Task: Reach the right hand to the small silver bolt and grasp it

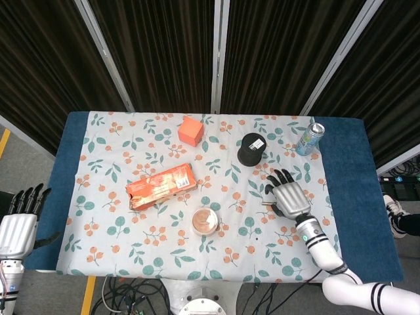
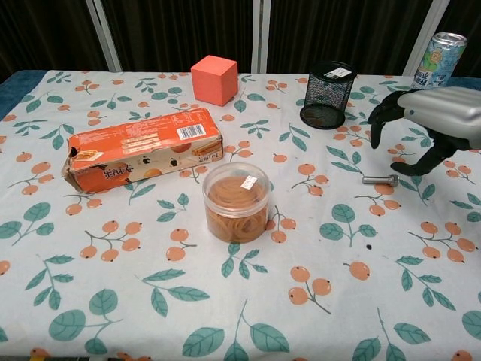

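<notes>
The small silver bolt (image 2: 379,180) lies flat on the floral tablecloth at the right, its head pointing right; in the head view the bolt (image 1: 267,205) peeks out at the edge of my right hand. My right hand (image 2: 432,124) hovers just above and to the right of the bolt, palm down, fingers spread, holding nothing; in the head view the right hand (image 1: 289,194) covers at most the head end of the bolt. My left hand (image 1: 18,226) hangs off the table's left edge, fingers spread and empty.
A black mesh cup (image 2: 328,94) stands behind the bolt and a drink can (image 2: 436,59) at the far right. A clear tub of rubber bands (image 2: 236,200) sits mid-table, an orange cracker box (image 2: 143,148) to its left, an orange cube (image 2: 214,79) at the back.
</notes>
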